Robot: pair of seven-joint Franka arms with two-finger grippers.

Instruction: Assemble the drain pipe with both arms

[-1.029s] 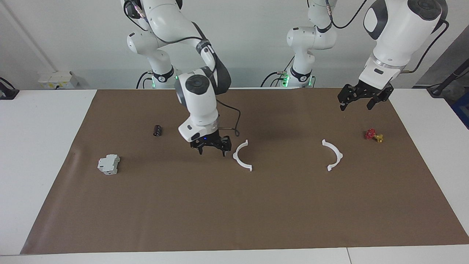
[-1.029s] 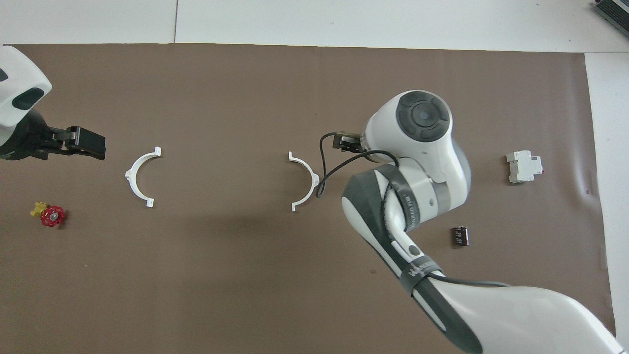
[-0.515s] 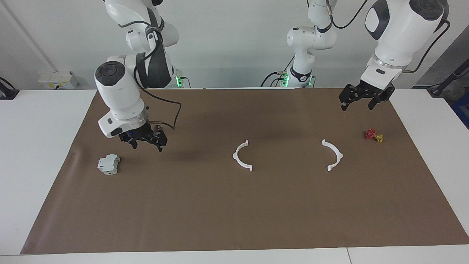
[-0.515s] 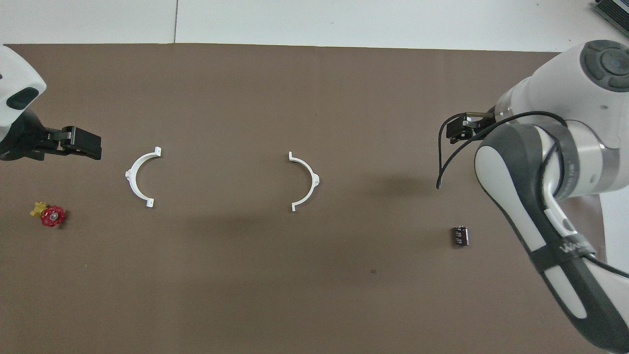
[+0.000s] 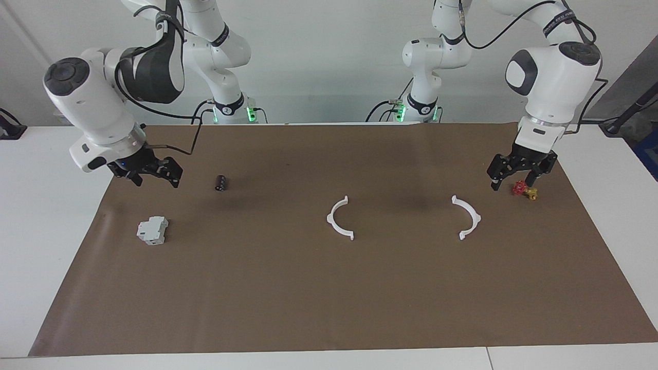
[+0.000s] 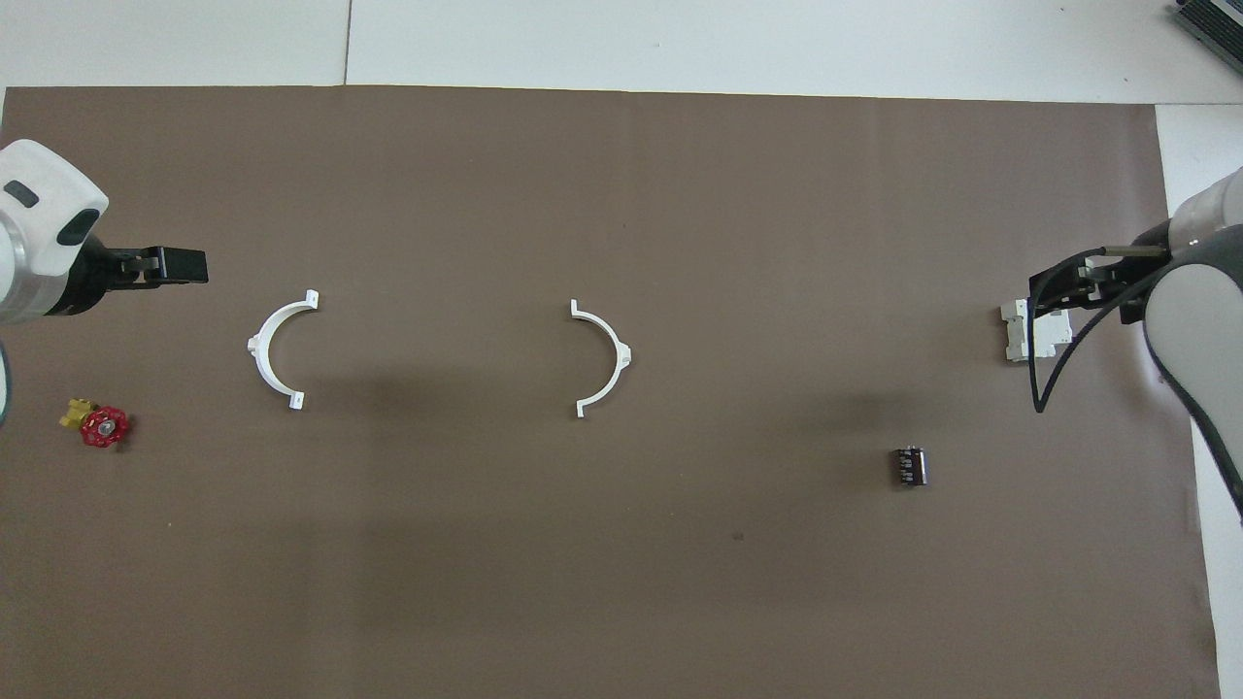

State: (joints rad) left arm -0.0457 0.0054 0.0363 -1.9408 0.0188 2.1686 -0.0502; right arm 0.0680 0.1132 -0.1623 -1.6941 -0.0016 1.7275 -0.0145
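The drain pipe lies as two separate white half-rings on the brown mat. One half-ring [image 5: 329, 219] [image 6: 620, 351] is at the middle of the mat. The other half-ring [image 5: 477, 218] [image 6: 255, 345] is toward the left arm's end, and their open sides face each other. My left gripper [image 5: 511, 184] [image 6: 180, 266] is open and empty, in the air near the red-and-yellow valve, apart from the nearby half-ring. My right gripper [image 5: 157, 181] [image 6: 1068, 291] is open and empty, in the air over the mat's edge at the right arm's end, close to the grey block.
A red-and-yellow valve piece [image 5: 524, 190] [image 6: 97, 425] sits at the left arm's end. A grey boxy block [image 5: 152, 229] [image 6: 1020, 330] and a small dark cylinder [image 5: 220, 183] [image 6: 909, 465] lie toward the right arm's end. The brown mat [image 5: 329, 298] covers the white table.
My right arm swung from beside the middle half-ring out to its own end of the table. My left gripper came down toward the valve. Neither half-ring has moved.
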